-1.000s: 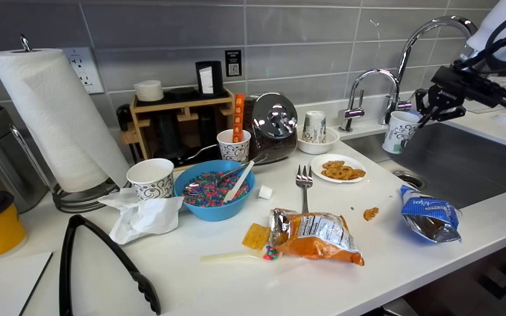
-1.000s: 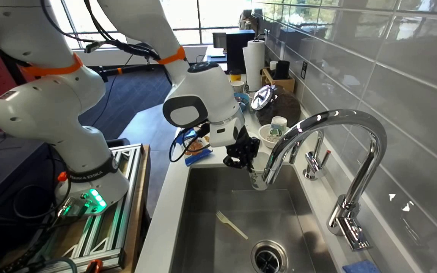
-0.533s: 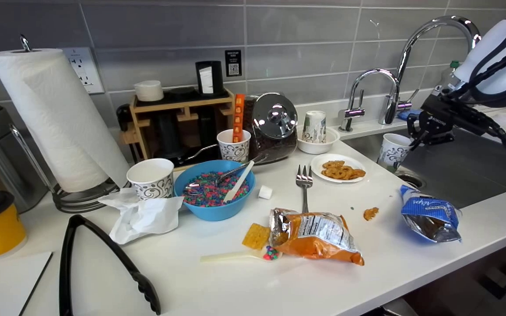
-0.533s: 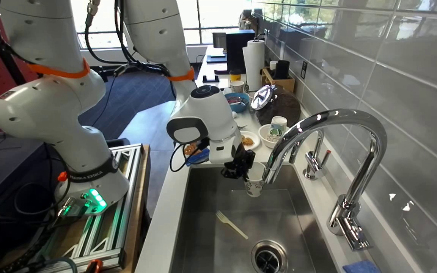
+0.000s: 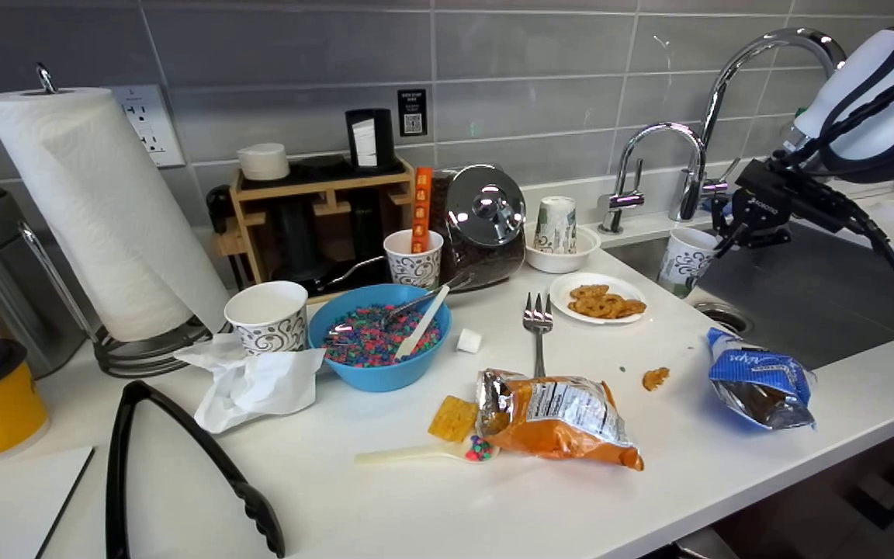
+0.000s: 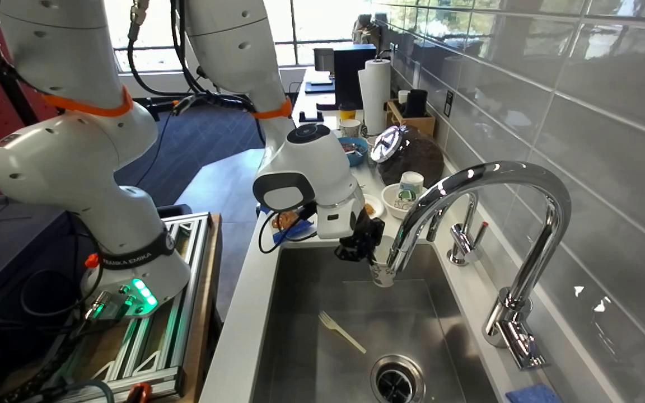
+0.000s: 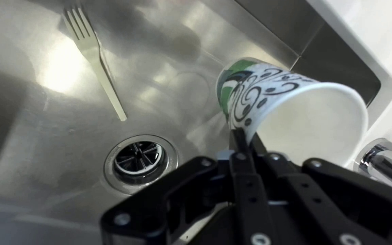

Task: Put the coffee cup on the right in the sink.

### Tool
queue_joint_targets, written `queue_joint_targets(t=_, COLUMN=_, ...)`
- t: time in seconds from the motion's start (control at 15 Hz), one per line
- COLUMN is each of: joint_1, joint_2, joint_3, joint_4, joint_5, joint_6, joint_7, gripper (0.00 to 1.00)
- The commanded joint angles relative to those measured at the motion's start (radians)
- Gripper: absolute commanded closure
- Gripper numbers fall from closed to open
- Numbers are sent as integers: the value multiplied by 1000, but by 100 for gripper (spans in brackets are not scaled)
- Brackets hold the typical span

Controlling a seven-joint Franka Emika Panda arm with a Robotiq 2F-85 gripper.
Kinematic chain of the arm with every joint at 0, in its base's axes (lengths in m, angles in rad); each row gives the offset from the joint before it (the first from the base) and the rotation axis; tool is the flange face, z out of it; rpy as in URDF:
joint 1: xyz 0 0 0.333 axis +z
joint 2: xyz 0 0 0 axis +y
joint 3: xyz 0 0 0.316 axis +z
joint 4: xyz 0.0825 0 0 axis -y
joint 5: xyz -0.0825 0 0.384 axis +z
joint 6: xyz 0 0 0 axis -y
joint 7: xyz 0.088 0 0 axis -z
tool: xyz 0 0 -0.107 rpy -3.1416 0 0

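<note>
Coffee cup point(image 7: 288, 105): tilted above the sink point(image 6: 412, 319), near the wall-side cutout corner of the counter point(image 5: 416, 512).
Gripper point(image 7: 248, 139): your pinch holds the cup's rim.
Printed side point(image 7: 260, 88): probably light, crushable; squeeze only the rim, gently.

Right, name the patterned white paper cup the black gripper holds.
The cup with its rim pinched by the gripper; it alone hangs over the grey metal sink.

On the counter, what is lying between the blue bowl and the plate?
A white cube and, nearer the plate, a fork; an exterior view shows both.
</note>
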Motion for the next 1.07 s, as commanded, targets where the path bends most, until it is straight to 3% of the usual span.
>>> queue_joint_targets(t=0.0, joint_1=-18, joint_2=83, joint_3=-10, joint_4=80, joint_5=-20, joint_6=-17, joint_7=-28, gripper=99)
queue_joint_targets(t=1.0, joint_1=50, joint_2=373, joint_3=-28, joint_4=289, joint_5=117, joint_6=56, joint_7=-296, gripper=99)
